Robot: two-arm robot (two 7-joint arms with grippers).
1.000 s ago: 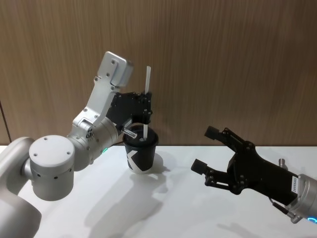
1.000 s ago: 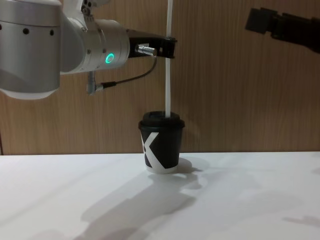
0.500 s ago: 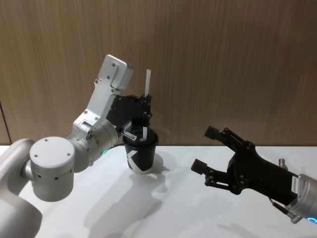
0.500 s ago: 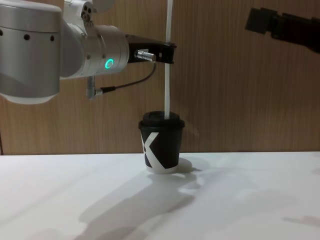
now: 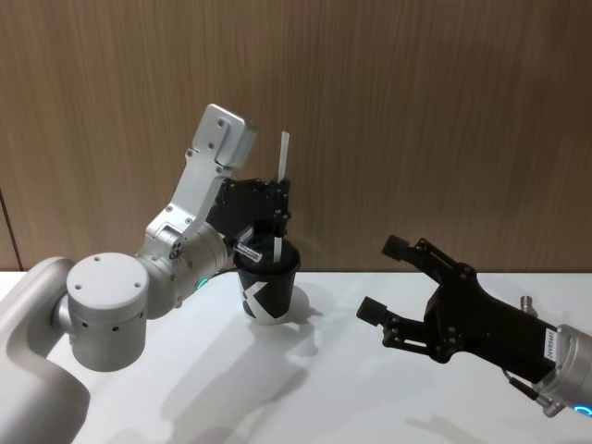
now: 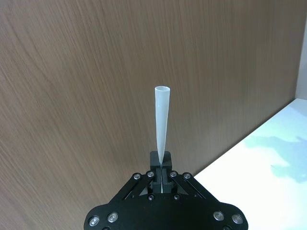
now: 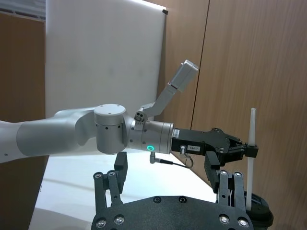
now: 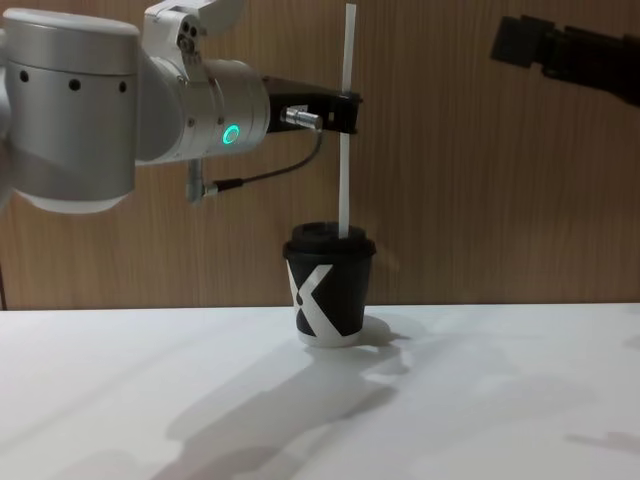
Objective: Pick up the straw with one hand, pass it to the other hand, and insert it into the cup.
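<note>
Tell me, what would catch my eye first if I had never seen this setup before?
Probably the thin white straw standing upright with its lower end at the lid of a small black cup on the white table, pinched by the left gripper on its silver arm. Off to the right, the black right gripper hovers above the table with its fingers spread, holding nothing.

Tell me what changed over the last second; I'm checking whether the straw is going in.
The left end effector, shut on the straw, moved down and slightly toward the robot's right, pushing the straw deeper through the lid. The cup slid slightly rightward with it on the table. Nothing was let go. The right end effector stayed open and parked at the right.
</note>
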